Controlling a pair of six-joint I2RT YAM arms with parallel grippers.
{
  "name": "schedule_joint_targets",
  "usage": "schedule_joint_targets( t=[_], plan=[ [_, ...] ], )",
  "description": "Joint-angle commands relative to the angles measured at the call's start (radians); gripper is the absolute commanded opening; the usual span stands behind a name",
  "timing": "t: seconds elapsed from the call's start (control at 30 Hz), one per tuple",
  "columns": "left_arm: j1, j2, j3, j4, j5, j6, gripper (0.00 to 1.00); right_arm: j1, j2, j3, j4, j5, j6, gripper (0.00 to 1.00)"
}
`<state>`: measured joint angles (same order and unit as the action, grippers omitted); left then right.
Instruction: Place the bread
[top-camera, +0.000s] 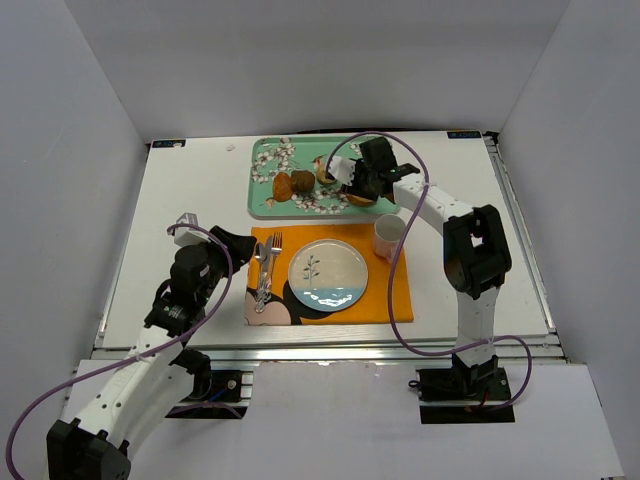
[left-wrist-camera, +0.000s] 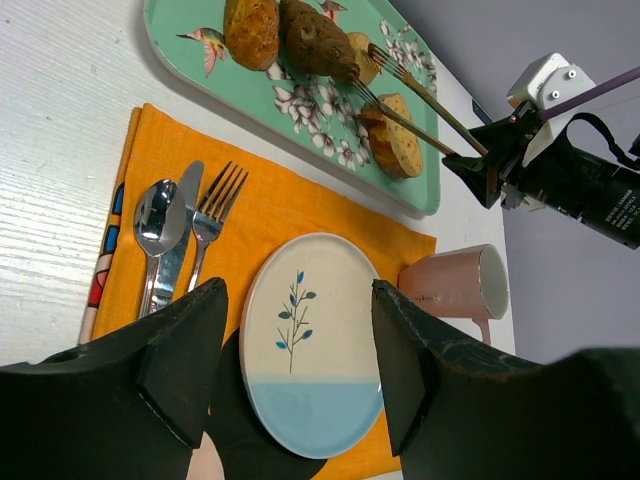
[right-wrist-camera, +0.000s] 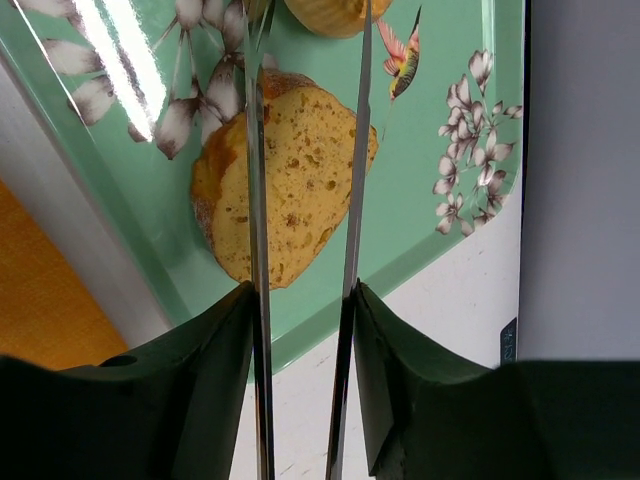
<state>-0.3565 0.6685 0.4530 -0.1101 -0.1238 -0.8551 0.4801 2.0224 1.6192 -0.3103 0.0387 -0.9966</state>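
The bread, a small round tan bun (top-camera: 326, 176) (left-wrist-camera: 362, 55) (right-wrist-camera: 335, 12), lies on the green flowered tray (top-camera: 262, 200) beside a dark brown lumpy piece (top-camera: 303, 181). My right gripper (top-camera: 352, 180) (right-wrist-camera: 300, 295) is shut on a pair of metal tongs (left-wrist-camera: 410, 100) (right-wrist-camera: 355, 200). Their two arms reach across the wedge-shaped bread slice (right-wrist-camera: 300, 180) to the bun, and the tips are cut off at the top of the right wrist view. My left gripper (top-camera: 238, 245) (left-wrist-camera: 298, 295) stands open and empty to the left of the plate (top-camera: 328, 272) (left-wrist-camera: 310, 350).
An orange placemat (top-camera: 385, 290) carries the plate, plus a spoon, knife and fork (left-wrist-camera: 180, 230) on its left side. A pink mug (top-camera: 389, 236) lies at the mat's right corner. A golden-brown piece (top-camera: 283, 187) sits at the left of the tray's food.
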Motion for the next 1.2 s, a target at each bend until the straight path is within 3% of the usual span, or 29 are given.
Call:
schedule_joint_targets(
  t=[0.0, 0.2, 0.33, 0.43, 0.87, 1.0, 1.17],
  plan=[
    [-0.001, -0.006, 0.001, 0.013, 0.0, -0.001, 0.69, 0.005, -0.013, -0.013, 0.054, 0.018, -0.025, 0.47],
    [-0.001, -0.006, 0.003, 0.012, 0.0, -0.001, 0.69, 0.005, -0.025, -0.041, 0.076, 0.021, -0.047, 0.33],
    [-0.001, -0.004, 0.004, 0.016, -0.002, -0.002, 0.69, 0.005, -0.039, -0.044, 0.079, 0.007, -0.037, 0.13],
    [-0.001, 0.003, 0.007, 0.02, 0.001, -0.001, 0.69, 0.006, -0.059, -0.053, 0.089, -0.002, -0.025, 0.06],
    [-0.001, -0.004, 0.01, 0.018, 0.0, 0.002, 0.69, 0.002, -0.264, -0.166, 0.07, -0.029, 0.027, 0.01],
    [-0.001, -0.006, 0.01, 0.021, 0.001, 0.001, 0.69, 0.002, -0.373, -0.193, -0.038, -0.199, 0.038, 0.02],
    [-0.001, -0.012, 0.009, 0.023, -0.004, 0.004, 0.69, 0.009, -0.546, -0.253, -0.302, -0.411, -0.022, 0.02]
  ],
)
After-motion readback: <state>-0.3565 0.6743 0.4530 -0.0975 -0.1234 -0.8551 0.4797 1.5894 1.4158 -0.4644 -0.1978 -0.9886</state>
